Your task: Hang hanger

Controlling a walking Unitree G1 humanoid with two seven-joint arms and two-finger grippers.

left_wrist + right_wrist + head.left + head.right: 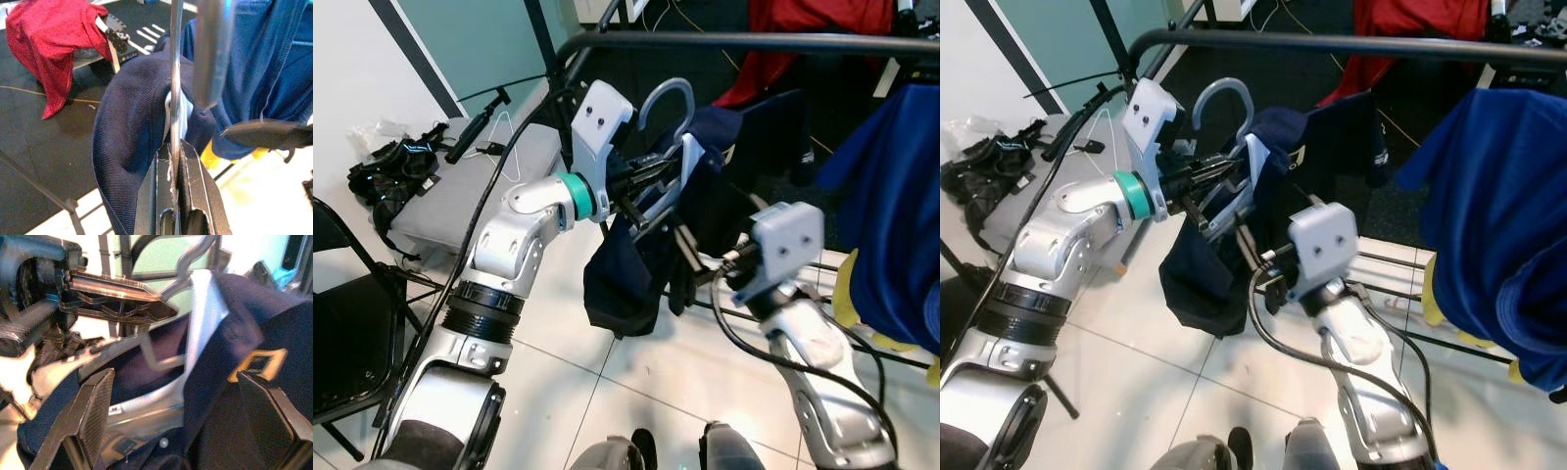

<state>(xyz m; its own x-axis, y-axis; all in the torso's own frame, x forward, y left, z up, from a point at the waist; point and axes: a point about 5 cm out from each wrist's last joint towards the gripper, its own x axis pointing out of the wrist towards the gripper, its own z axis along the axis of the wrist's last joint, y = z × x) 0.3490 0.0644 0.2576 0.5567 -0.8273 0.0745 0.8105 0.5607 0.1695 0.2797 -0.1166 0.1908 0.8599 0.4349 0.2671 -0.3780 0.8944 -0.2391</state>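
The left gripper (641,191), near the centre of the left eye view, is clamped on the grey hanger (668,147) just below its hook, the black fingers pinching the neck from either side. The hanger sits in the upper middle of the frame, its hook curling up just under the black rail (754,41) that runs across the top, but not over it yet. A dark navy garment (636,264) is draped on the hanger and sags toward the white tile floor (636,392).

The right gripper (176,426) reaches in from the lower right of the frame. In its wrist view the fingers stand spread wide, one on each side of the navy cloth and the hanger's pale shoulder, gripping nothing.

From where I stand, the hook's opening looks to face sideways rather than toward the rail, so a straight lift could knock its crown against the bar instead of catching it. The garment looks bunched to one side; if the hanger tips, I'd expect it to slide off. The right fingers are close enough to snag the cloth and pull it down. A blue garment (891,196) already hangs at the right of the rail, and a swing that way could tangle the two.
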